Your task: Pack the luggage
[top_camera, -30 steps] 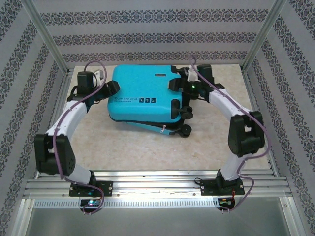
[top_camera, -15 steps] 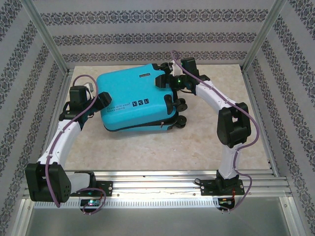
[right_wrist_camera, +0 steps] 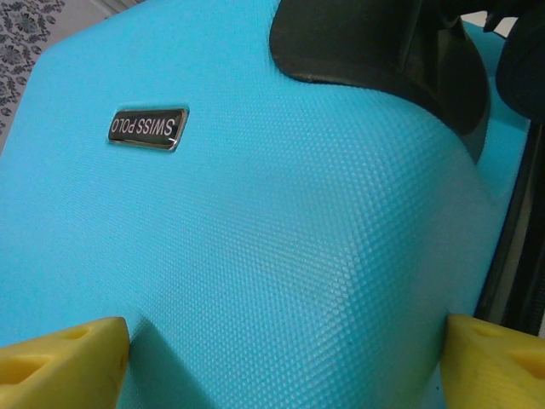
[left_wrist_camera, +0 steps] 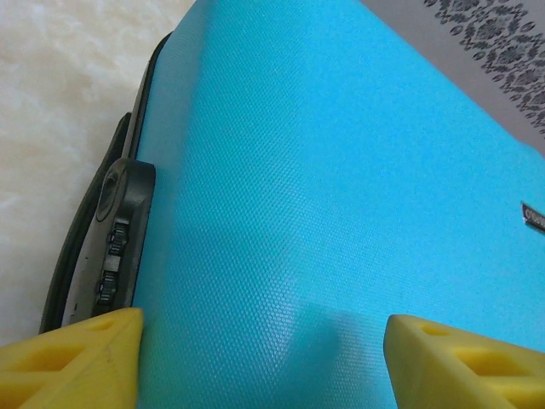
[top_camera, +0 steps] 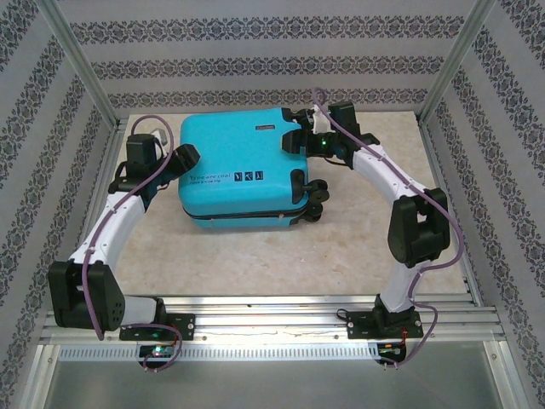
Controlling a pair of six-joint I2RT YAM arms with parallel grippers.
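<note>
Top external view gives you the luggage lying flat and closed on the counter, towards the far middle, its black wheels on the right side. Your left hand is at the case's left edge, and your right hand is at its far right corner. Both hands are holding the case: in each wrist view the yellow fingertips stand wide apart over the turquoise shell, its edge between them. Left wrist view shows you the black lock on the case's side; right wrist view shows the badge.
</note>
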